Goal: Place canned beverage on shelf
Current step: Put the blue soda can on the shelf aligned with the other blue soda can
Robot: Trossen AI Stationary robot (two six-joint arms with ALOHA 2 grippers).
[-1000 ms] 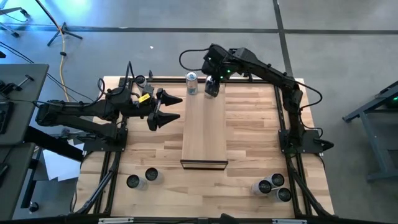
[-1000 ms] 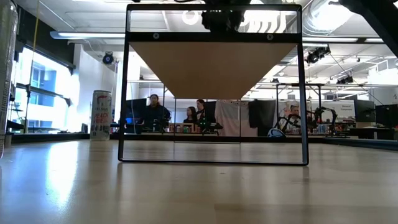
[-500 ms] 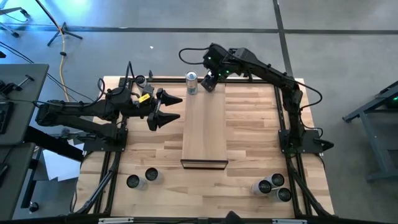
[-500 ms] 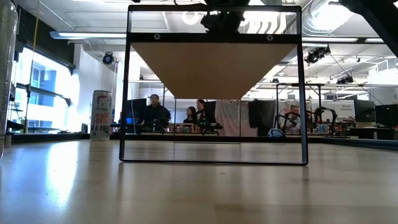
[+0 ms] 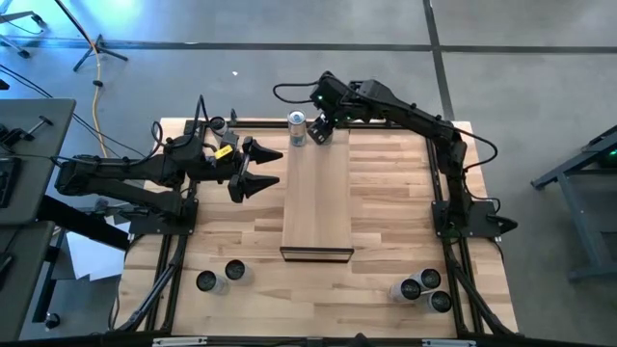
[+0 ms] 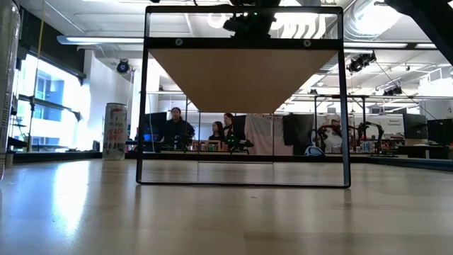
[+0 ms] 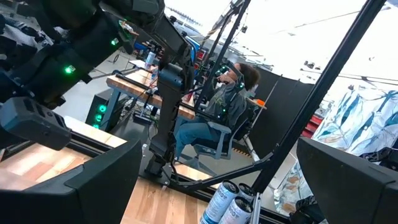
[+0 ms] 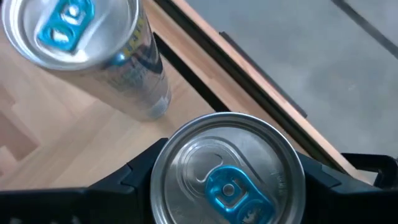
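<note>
Near the front edge of the surface (image 5: 386, 222), two cans (image 5: 220, 276) stand at the left and three cans (image 5: 422, 287) at the right. The shelf (image 5: 318, 198) stands in the middle. The left pincer (image 5: 262, 169) waits beside it, wide open. At the far end, the right pincer (image 5: 318, 133) is closed around a silver can (image 8: 227, 171), just beside another can (image 5: 298, 128).

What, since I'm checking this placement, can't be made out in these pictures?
High view: the silver blue-tabbed can held in the right gripper is hidden under that arm's wrist.
Low view: the light wooden shelf shows only its underside, so whether the can's base rests on it is hidden.
Right wrist view: the second silver can beside it is cut off by the picture's edge.
The left gripper waits open beside the shelf.
</note>
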